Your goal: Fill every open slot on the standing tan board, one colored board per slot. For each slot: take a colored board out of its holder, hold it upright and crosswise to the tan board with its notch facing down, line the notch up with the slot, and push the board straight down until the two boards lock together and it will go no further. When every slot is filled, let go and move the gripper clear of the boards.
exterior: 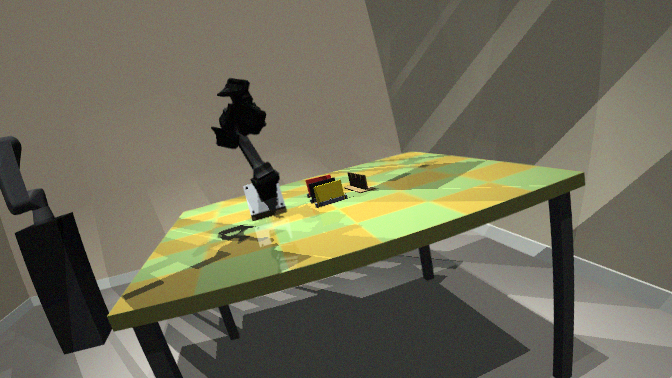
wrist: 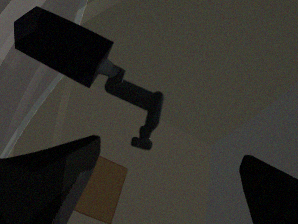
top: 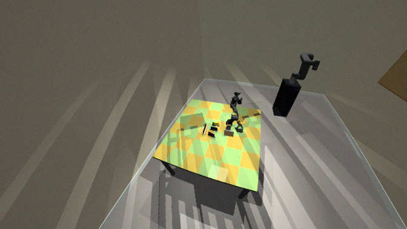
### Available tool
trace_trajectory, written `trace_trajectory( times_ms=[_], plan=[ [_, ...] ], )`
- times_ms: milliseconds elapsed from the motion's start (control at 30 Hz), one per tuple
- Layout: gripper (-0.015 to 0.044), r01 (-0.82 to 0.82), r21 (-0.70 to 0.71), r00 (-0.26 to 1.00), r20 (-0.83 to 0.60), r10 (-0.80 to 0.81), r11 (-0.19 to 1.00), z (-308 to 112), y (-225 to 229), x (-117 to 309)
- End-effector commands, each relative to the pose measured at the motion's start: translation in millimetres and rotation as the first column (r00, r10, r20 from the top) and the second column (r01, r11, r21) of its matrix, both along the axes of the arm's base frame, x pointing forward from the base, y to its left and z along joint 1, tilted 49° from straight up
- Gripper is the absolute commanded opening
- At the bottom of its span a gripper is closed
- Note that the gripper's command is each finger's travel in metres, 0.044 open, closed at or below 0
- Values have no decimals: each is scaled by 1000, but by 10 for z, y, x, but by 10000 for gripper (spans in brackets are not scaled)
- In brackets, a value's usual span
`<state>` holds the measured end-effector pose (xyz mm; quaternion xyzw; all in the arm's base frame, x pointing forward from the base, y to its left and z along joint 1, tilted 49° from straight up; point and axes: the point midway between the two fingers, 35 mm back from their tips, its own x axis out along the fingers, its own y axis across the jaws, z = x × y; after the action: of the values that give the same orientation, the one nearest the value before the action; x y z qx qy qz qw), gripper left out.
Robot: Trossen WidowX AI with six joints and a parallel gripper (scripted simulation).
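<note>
We see the gripper (top: 241,96) (exterior: 216,111) (wrist: 173,155) raised above the desk (top: 251,179) (exterior: 400,220), its two fingers spread nearly all the way, with nothing held between them. In the wrist view the fingers frame the room, well away from the boards. The arm's white base plate (top: 229,133) (exterior: 251,201) stands towards the desk's right edge as the top view has it, inward from the upper right corner.

Between the arm and the left edge we find three colored boards upright in their holders: the yellow board (top: 215,123) (exterior: 329,192) closest to the upper edge, the red board (top: 211,134) (exterior: 314,179) closest to the lower edge, and a dark board (top: 214,128) (exterior: 311,189) between them. All three are out of the gripper's hold. Just beside them, on the side towards the left edge, stands the tan board (top: 205,129) (exterior: 357,181); it is small and shaded here, so we take it to be that board by its upright shape and tan foot, and we cannot count its slots. None of the three colored boards is seated on it.

Beyond the right edge, apart from the desk, a second arm (top: 304,70) (exterior: 10,172) (wrist: 134,95) stands on a black pedestal (top: 286,98) (exterior: 60,280) (wrist: 60,45).
</note>
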<state>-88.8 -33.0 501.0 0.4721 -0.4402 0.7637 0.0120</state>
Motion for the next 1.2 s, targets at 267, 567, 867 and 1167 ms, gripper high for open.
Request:
trace_trajectory(
  times_ms=[267,567,867,1167],
  plan=[
    [186,-440,135,897,114,427,888,-128,-942,438],
    [186,-810,196,582,386,716,553,-491,-1629,1234],
    [186,-967,223,249,700,670,126,-1132,-1806,2301],
    [186,-946,245,143,904,402,-214,-1923,-1352,3198]
  ],
)
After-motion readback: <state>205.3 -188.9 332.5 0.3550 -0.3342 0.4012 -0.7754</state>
